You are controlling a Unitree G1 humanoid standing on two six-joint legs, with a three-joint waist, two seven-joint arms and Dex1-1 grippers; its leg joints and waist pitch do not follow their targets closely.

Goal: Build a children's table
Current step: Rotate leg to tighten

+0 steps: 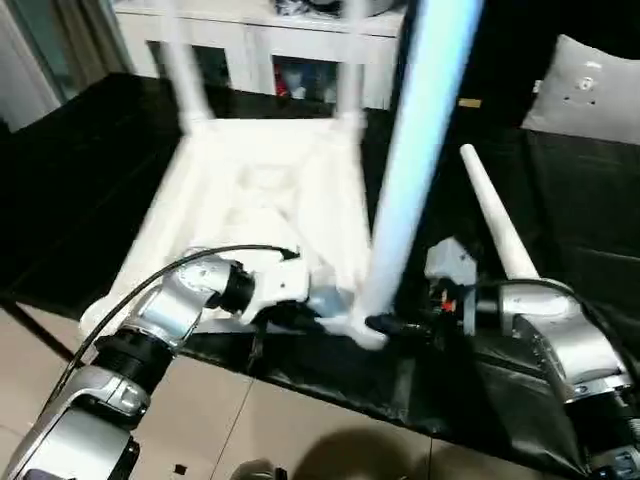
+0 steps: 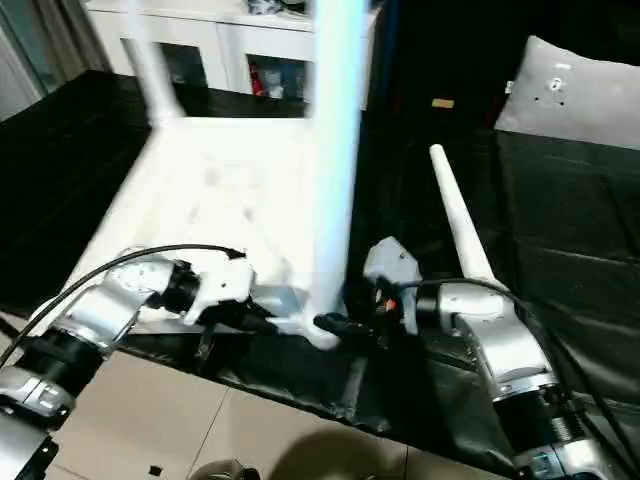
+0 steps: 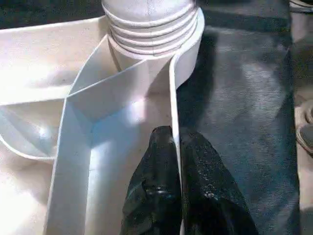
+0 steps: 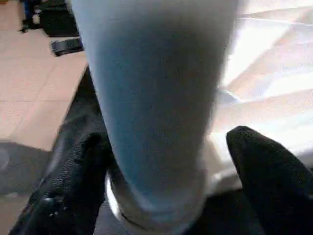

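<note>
Left eye view: the table top [image 1: 265, 215] lies upside down on a black cloth [image 1: 560, 210], ribbed underside up. Two legs [image 1: 185, 70] stand at its far corners. A third leg [image 1: 415, 150] stands upright at the near right corner, its foot in the corner socket. The right gripper [image 1: 385, 325] reaches that foot from the right; how far it is open cannot be told here. The left gripper [image 1: 290, 315] sits at the top's near edge, just left of that corner. A fourth leg [image 1: 495, 215] lies loose on the cloth to the right, clear of the top. A white cabinet [image 1: 270, 40] stands behind.

Right eye view: same layout; a flat white board [image 2: 575, 95] lies at the far right.

Left wrist view: the left fingers [image 3: 156, 196] are pinched narrow on the top's thin rim wall, one each side. The threaded leg end [image 3: 149, 22] sits in the socket just beyond.

Right wrist view: the right fingers [image 4: 266, 166] stand wide, either side of the leg [image 4: 156, 98]; the left one touches it, the other stands just apart.
</note>
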